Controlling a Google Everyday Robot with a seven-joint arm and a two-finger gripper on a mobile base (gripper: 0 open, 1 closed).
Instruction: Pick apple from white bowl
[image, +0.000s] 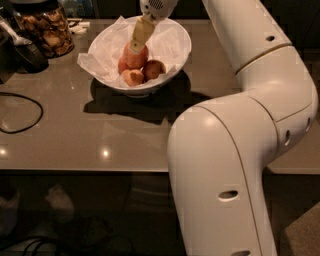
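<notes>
step: grasp | my tool (139, 41) sits atop apple (137, 57) in bowl (176, 52); grip: I cannot tell | lift straight, clear of smaller apples (152, 70)

The gripper (139, 42) reaches down into the white bowl (187, 47) from above its far rim and meets the top of the apple (136, 56). The apple sits on crumpled paper (102, 57), with smaller apples (154, 69) just beside it, toward the bowl's near side. A glass jar (46, 31) stands left of the bowl. The bowl rests on a grey table (75, 142), with a black cable (22, 117) lying well to its front left. The white arm (250, 125) bends at the bowl's right.
</notes>
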